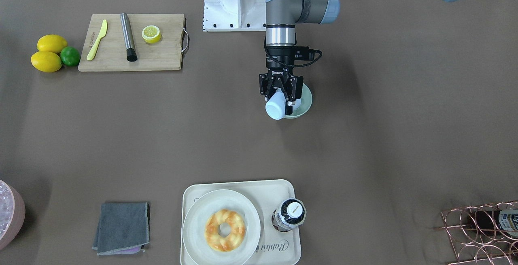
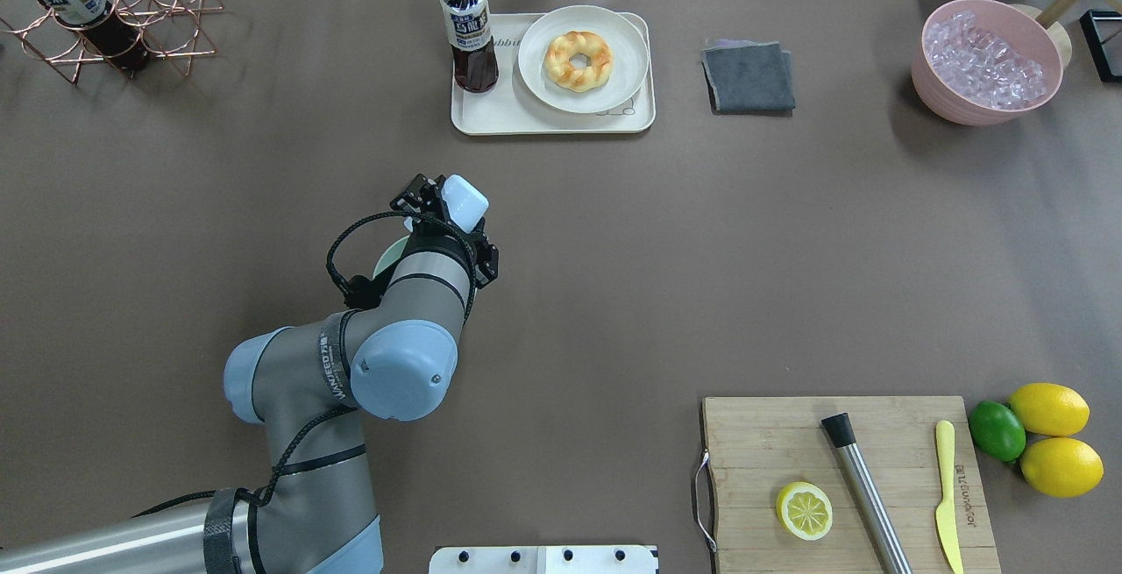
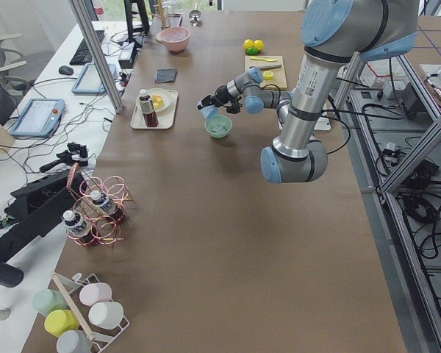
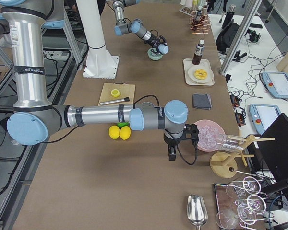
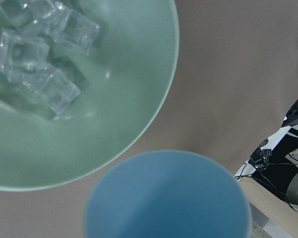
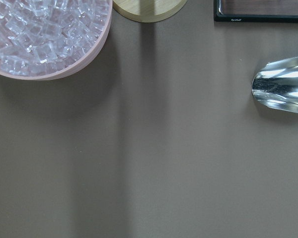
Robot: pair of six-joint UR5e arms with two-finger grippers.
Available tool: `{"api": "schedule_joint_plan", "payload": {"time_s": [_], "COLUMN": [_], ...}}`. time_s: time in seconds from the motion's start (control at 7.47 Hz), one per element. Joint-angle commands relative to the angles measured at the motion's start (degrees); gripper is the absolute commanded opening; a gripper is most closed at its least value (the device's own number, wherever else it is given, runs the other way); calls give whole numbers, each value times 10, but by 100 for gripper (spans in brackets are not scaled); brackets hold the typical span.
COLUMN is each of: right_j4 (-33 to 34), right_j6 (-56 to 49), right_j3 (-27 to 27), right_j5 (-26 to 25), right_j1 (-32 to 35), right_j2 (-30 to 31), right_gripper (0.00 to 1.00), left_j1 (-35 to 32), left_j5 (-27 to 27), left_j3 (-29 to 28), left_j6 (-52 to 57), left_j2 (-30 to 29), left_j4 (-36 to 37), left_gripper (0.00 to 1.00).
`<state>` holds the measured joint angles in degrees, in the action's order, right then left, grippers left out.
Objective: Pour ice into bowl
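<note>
My left gripper [image 1: 281, 97] is shut on a light blue cup [image 1: 275, 109] and holds it tipped on its side just above the pale mint-green bowl [image 1: 306, 102]. In the left wrist view several clear ice cubes [image 5: 35, 54] lie inside the bowl [image 5: 129, 89], and the cup [image 5: 169, 198] is at the bottom, close to the bowl's rim. In the overhead view the cup [image 2: 465, 199] sticks out past the wrist and the bowl [image 2: 390, 257] is mostly hidden by it. My right gripper [image 4: 173, 154] hangs beside the pink tub; it is open.
A pink tub [image 2: 947, 101] of ice stands at the far right, with a metal scoop [image 6: 283, 89] near it. A tray [image 2: 465, 118] holds a bottle and a doughnut plate. There are also a grey cloth [image 2: 749, 74], a cutting board [image 2: 754, 442], lemons [image 2: 1047, 407] and a copper rack [image 2: 131, 4].
</note>
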<state>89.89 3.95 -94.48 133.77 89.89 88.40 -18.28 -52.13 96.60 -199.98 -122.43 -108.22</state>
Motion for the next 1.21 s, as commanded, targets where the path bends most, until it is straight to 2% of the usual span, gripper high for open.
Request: {"api": "schedule_joint_plan", "payload": {"time_s": [0.0,0.27,0.4,0.54,0.8,1.07], "right_j4": [0,0,0,1,2,36], "right_j6": [0,1,2,3,16,38], "right_j3": [0,-2,-4,-4,-5,-10], "right_j5": [0,-1,-3,-4,-6,-13], "right_j1": [-1,-1,0,-1,-1,-13], "right_j2": [-2,-2,-2,-2,-12,-41], "right_gripper": [99,99,99,99,99,99], "left_j1": [-7,-36,-66,-90,-118,-144], "left_j5": [-96,-143,-200,-232,-259,-280], "left_j3": [13,50,63,68,71,68], "left_j6": [105,163,188,218,284,347], "left_j2": [0,0,-2,-5,3,17], "left_j4": [86,162,212,254,315,380], "left_gripper": [53,52,52,51,51,49]}}
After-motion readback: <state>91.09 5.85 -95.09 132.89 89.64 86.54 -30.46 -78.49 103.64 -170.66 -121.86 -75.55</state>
